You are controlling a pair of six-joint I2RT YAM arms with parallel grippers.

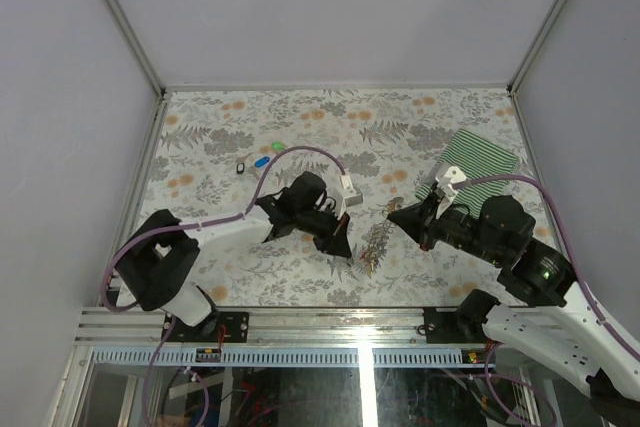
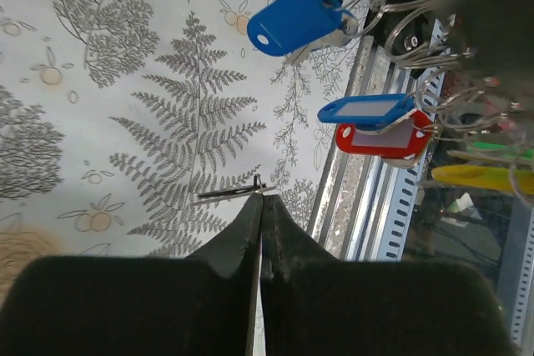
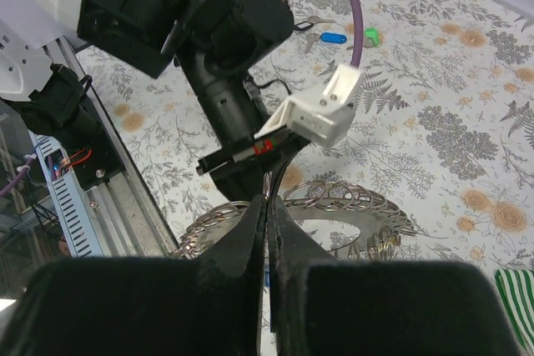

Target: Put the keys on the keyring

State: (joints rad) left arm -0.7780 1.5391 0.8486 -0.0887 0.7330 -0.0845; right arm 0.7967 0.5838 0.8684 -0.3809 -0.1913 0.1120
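Left gripper (image 2: 260, 206): fingers were pressed together, a thin metal sliver at their tip; whether it was held or only touched was unclear.
Right gripper (image 3: 267, 206): likewise closed, its tip against a small wire loop.
Keyring (image 1: 375, 240): lay lower centre of the overhead view, between both grippers.
Loose keys (image 1: 262, 161): upper left, well apart.
Advice: one arm should steady the ring before any key was fetched.

Left tool (image 1: 340, 245) and right tool (image 1: 393, 212), both closed tight, hang over the counter's (image 1: 300, 117) near middle, tips facing.
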